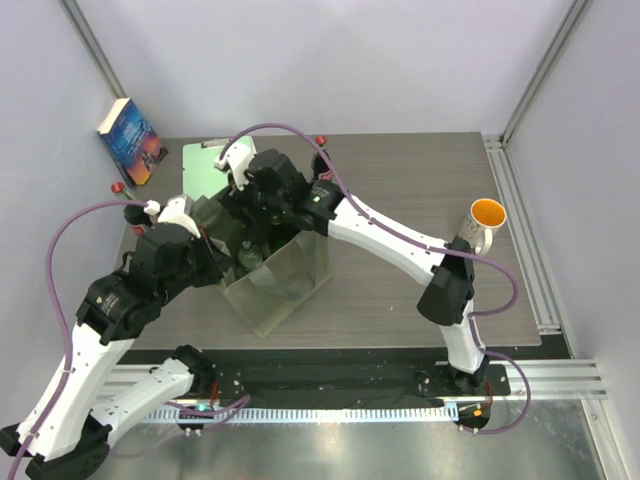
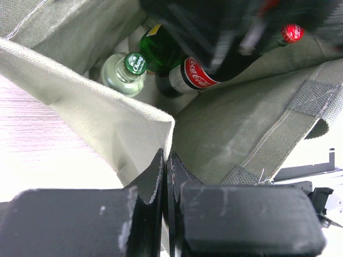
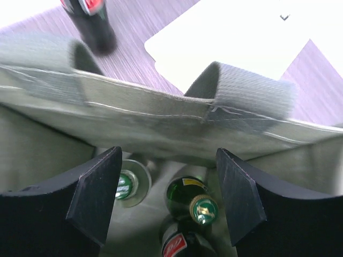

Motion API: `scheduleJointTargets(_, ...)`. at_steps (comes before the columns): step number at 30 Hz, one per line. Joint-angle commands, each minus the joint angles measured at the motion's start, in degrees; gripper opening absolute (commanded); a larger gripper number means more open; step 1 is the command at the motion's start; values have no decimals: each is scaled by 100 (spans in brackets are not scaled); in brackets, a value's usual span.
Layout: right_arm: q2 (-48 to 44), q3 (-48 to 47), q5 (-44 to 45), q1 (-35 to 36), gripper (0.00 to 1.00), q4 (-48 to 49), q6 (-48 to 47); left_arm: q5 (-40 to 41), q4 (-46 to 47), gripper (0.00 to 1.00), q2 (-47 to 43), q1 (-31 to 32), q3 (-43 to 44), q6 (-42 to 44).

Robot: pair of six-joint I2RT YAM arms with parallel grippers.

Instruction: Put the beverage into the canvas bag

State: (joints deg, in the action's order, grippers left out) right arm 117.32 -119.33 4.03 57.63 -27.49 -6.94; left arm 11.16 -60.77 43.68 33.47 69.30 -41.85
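The olive-grey canvas bag (image 1: pixel 285 285) stands open at the table's middle left. Inside it stand a clear bottle with a green cap (image 2: pixel 128 67), a green glass bottle (image 2: pixel 158 51) and a cola bottle with a red label (image 2: pixel 193 75). My left gripper (image 2: pixel 166 160) is shut on the bag's near rim and holds it open; the top view shows it at the bag's left edge (image 1: pixel 212 250). My right gripper (image 3: pixel 167 155) is open and empty, low over the bag's mouth, with the green bottle (image 3: pixel 195 206) below between its fingers. Another cola bottle (image 3: pixel 91 21) stands outside, beyond the bag's far wall.
A mint-green clipboard (image 1: pixel 205 170) lies behind the bag. A book (image 1: pixel 130 140) leans at the back left corner. A white mug with an orange inside (image 1: pixel 487 222) stands at the right. The bag's strap handle (image 3: pixel 241 85) arches up from its far wall.
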Motion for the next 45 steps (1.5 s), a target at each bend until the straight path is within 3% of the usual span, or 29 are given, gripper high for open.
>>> scheduleJointTargets(1,-990,-187,-201,3,76,244,202,0,153,0,-106,10,128,-96)
scheduleJointTargets(7,-1667,-135,-158,3,76,252,377,0,171,8,-132,10,119,-122)
scheduleJointTargets(9,-1817,-108,53,3,76,252,395,0,162,18,-149,10,119,-122)
scheduleJointTargets(13,-2063,6,939,-163,76,244,316,18,145,48,-149,10,180,-113)
scheduleJointTargets(19,-2169,102,951,-1077,76,-90,685,150,39,73,-114,10,251,-69)
scheduleJointTargets(27,-1713,217,38,-2333,76,-433,685,492,-110,81,-18,10,321,62)
scheduleJointTargets(36,-764,-239,-789,-2616,76,-512,474,510,-31,81,299,10,374,133)
scheduleJointTargets(45,221,-784,-650,-2669,75,-416,255,546,-66,82,387,10,418,177)
